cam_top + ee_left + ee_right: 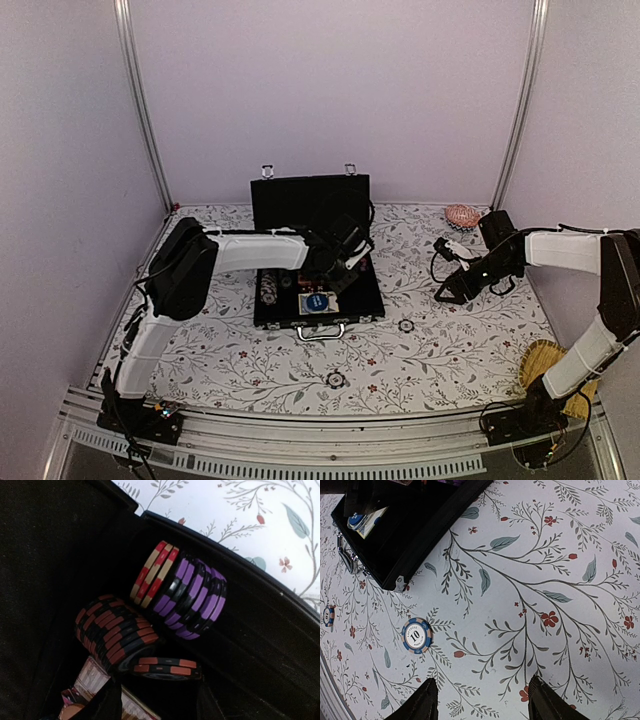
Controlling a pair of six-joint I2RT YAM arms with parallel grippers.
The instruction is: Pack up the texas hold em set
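Left fingers (106,706) stand apart with nothing between them. They are inside the open briefcase (270,321), tips just short of two chips that stand on edge beside the upright chip stacks (117,630). Right fingers (546,704) are likewise spread and empty, hovering over the bare bench (580,555) to the right of the briefcase. Judged remaining work: two loose chips lie outside the briefcase. The blue chip (416,635) lies face up on the bench just off the briefcase's front right corner, on the right arm's side. In the right wrist view it sits ahead and to the left of the fingertips. It is round, so there is no long axis to align with. The second chip (335,379) lies in front of the briefcase handle, farther out, roughly between the two arms. The right arm is nearer the blue chip, and the left is occupied inside the briefcase. A chip lying flat probably calls for an edge pinch from above.
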